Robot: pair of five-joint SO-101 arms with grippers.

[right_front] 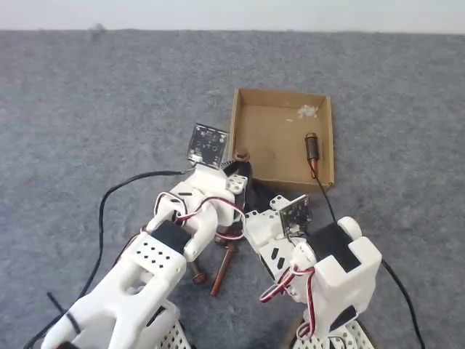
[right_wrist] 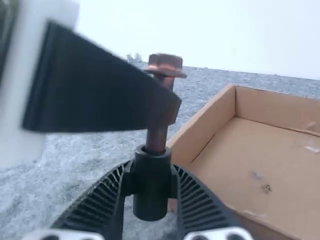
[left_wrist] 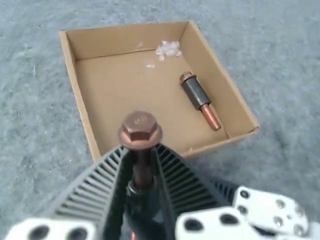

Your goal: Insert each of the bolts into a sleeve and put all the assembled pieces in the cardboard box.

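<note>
Sleeve [right_wrist: 150, 190] rings bolt [right_wrist: 157, 134] in right wrist view.

**Copper, black and tan on grey**

The bolt [left_wrist: 140, 131] is showing copper-brown, and the sleeve [right_wrist: 150, 192] is showing plain black. The left gripper [left_wrist: 141, 152] and the right gripper [right_wrist: 150, 172] are both showing black with a ribbed pattern. The left arm [right_front: 145, 276] and the right arm [right_front: 341, 265] are showing white, with red, white and black wires [right_front: 218, 206]. The cardboard box [right_front: 272, 142] is looking tan, holding a white fleck [right_front: 308, 111] and a dark-grey-and-copper assembled piece [right_front: 312, 150]. The desk [right_front: 87, 109] is showing speckled grey carpet.
</note>
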